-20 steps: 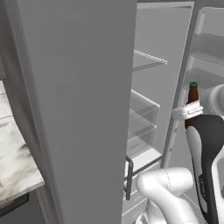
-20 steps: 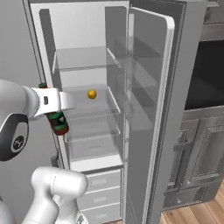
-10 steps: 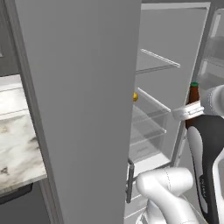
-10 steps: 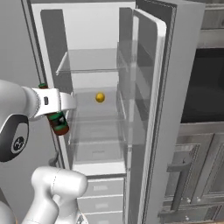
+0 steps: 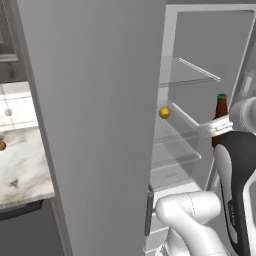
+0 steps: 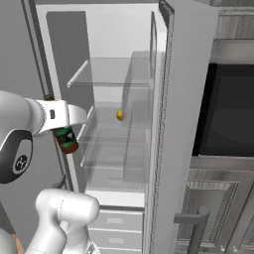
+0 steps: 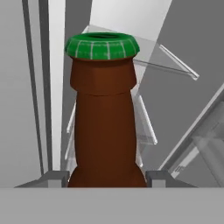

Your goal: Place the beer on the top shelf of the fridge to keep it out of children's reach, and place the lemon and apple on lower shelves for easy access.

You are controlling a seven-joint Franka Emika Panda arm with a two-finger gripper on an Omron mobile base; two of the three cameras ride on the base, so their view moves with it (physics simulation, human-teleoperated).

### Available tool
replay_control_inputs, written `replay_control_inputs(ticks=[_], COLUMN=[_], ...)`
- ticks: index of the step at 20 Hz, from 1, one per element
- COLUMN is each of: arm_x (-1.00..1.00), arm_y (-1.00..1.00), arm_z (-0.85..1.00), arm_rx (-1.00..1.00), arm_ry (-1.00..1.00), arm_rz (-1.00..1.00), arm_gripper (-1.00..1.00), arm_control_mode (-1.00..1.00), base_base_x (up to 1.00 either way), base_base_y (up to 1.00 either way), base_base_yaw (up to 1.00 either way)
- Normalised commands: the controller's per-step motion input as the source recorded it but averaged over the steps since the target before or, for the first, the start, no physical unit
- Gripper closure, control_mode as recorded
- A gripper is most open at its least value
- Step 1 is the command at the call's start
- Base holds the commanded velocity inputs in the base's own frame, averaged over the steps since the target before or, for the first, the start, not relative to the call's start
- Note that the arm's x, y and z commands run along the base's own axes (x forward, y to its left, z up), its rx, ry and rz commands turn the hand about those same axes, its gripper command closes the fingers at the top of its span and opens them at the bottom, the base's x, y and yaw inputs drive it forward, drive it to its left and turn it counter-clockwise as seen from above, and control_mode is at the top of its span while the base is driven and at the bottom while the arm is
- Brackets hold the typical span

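Observation:
My gripper point(image 7: 105, 178) is shut on the beer point(image 7: 103, 113), a dark brown bottle with a green cap, standing upright between the fingertips point(image 7: 54, 178). In the right base view the gripper point(image 6: 62, 119) holds the beer point(image 6: 65, 140) at the left front edge of the open fridge point(image 6: 124, 30), below the top shelf point(image 6: 111, 74). The lemon point(image 6: 120, 115) lies on a lower shelf point(image 6: 116, 130) just under the top one. From the left base view the beer point(image 5: 220, 107) and gripper point(image 5: 218, 129) are right of the lemon point(image 5: 164, 113). The apple point(image 5: 1, 145) lies on the marble counter point(image 5: 22, 170).
The fridge's wide grey door point(image 5: 100, 100) stands shut between the counter and the shelves. A second door point(image 6: 183, 99) stands open on the right, with a dark oven point(image 6: 228, 114) and wood-panelled cabinets point(image 6: 223, 213) beyond it. White drawers point(image 6: 116, 225) sit below the shelves.
The whole picture has shifted, so the base has driven. The lemon and the apple have come into the left base view. The beer stays held the same way.

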Motion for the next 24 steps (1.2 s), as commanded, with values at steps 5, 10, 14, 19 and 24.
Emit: replay_control_inputs(ticks=[5,10,14,19,24], arm_x=[0.00,0.00,0.00,0.00,0.15], arm_y=[0.00,0.00,0.00,0.00,0.00], arm_z=[0.00,0.00,0.00,0.00,0.00], arm_rx=[0.00,0.00,0.00,0.00,0.00], arm_ry=[0.00,0.00,0.00,0.00,-0.08], arm_rz=[0.00,0.00,0.00,0.00,0.00], arm_gripper=[1.00,1.00,1.00,1.00,1.00], arm_control_mode=[1.00,1.00,1.00,1.00,-1.00], base_base_x=[0.32,0.24,0.19,0.15,0.00], base_base_y=[-0.31,-0.40,-0.36,-0.13,0.00], base_base_yaw=[0.28,0.26,0.23,0.13,0.00])
